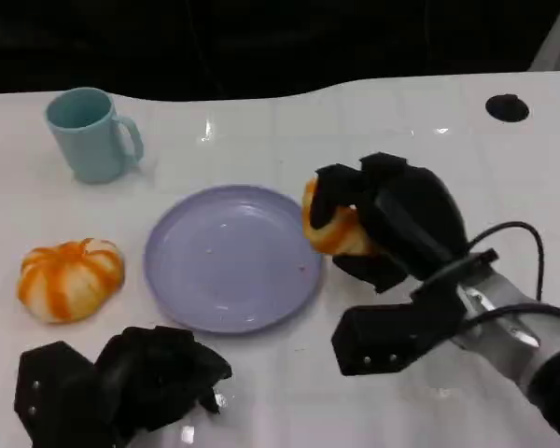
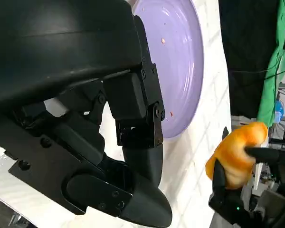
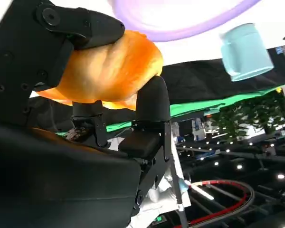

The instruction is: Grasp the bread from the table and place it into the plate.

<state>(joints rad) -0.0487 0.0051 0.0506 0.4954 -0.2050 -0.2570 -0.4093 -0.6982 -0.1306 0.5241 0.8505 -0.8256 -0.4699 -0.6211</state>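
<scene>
grasp done: my right hand [image 1: 392, 224] has its fingers [image 3: 152, 102] clamped on the bread [image 1: 334, 229] | bread lifted at plate [image 1: 229, 257] rim | left hand [image 1: 121, 383] curled, idle | remaining: carry over, release

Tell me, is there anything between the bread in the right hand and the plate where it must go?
Nothing visible stands in the way. The right hand holds the bread just beside the plate, at its right rim. The plate's surface is bare, and the cup and the orange pumpkin-shaped bun sit off to its other side.
</scene>
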